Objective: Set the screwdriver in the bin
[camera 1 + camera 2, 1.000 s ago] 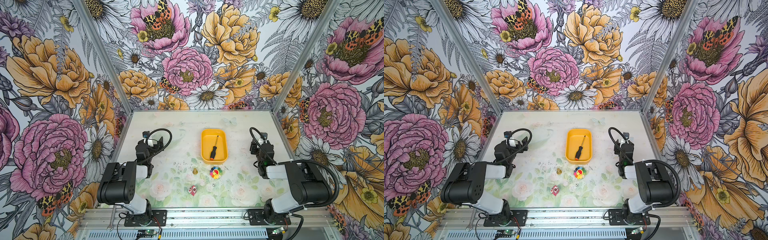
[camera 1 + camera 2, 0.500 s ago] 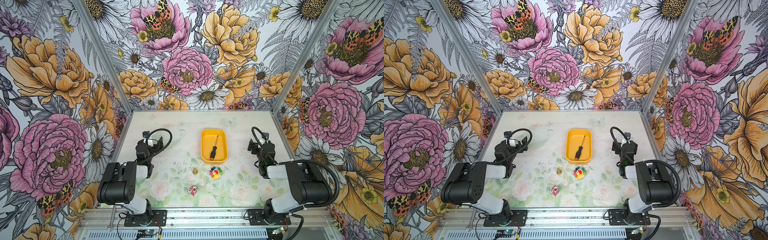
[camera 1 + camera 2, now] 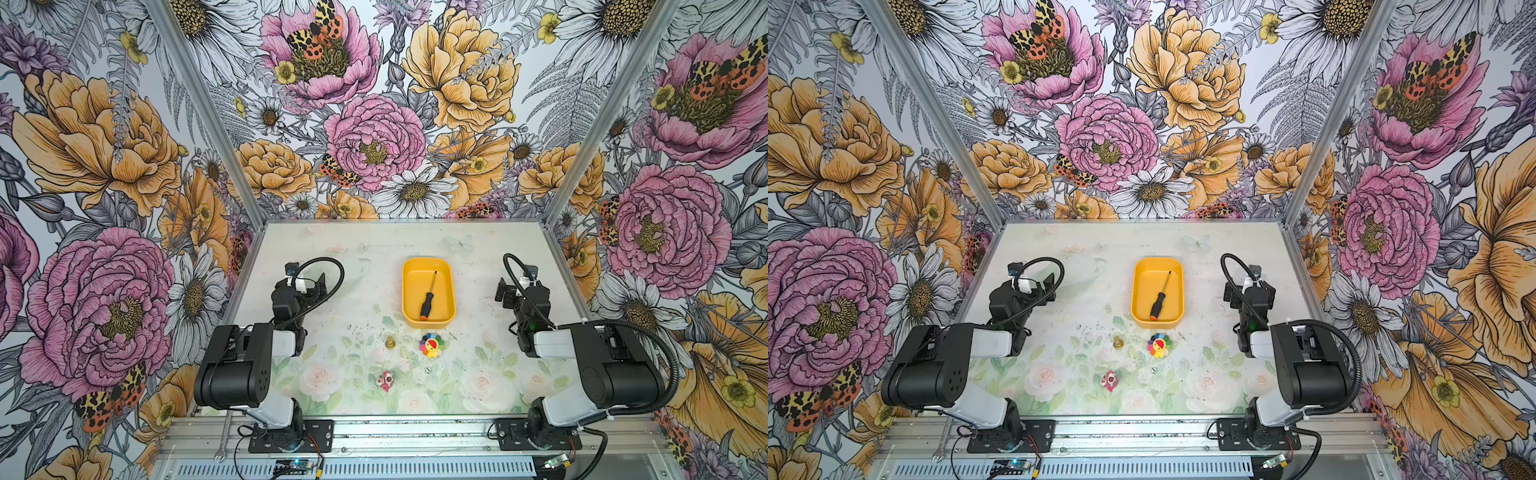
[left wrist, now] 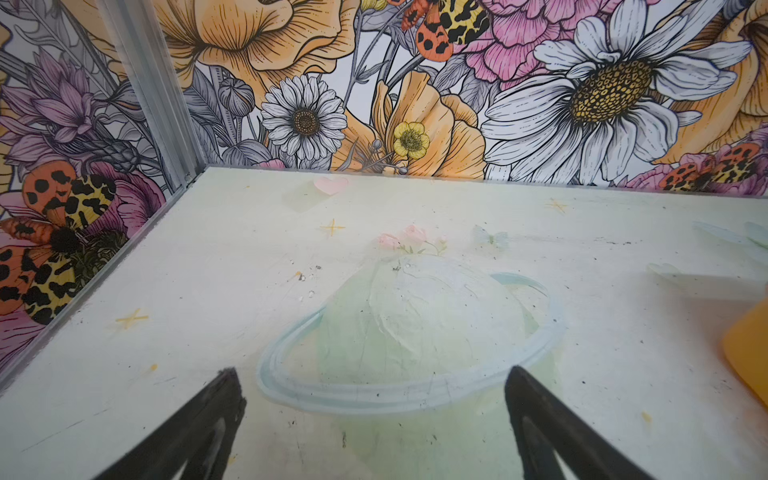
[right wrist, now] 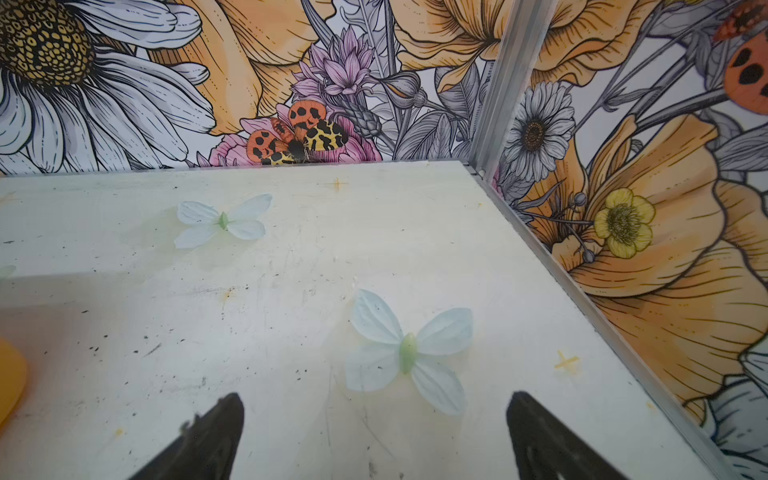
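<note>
In both top views we see the screwdriver [image 3: 428,297] [image 3: 1160,296] lying flat inside the bin [image 3: 415,282] [image 3: 1144,282], slanted across its floor. Its thin dark shaft points toward the bin's far wall, and its black handle with an orange butt end lies by the near wall. The bin is a shallow yellow-orange tray on the tabletop [image 3: 353,257]. The left fingers [image 4: 224,399] stand spread wide and empty, well to the bin's left. The right fingers [image 5: 224,419] gape empty too, well to its right. A rainbow-petalled flower toy [image 3: 432,345] sits just before the bin.
</note>
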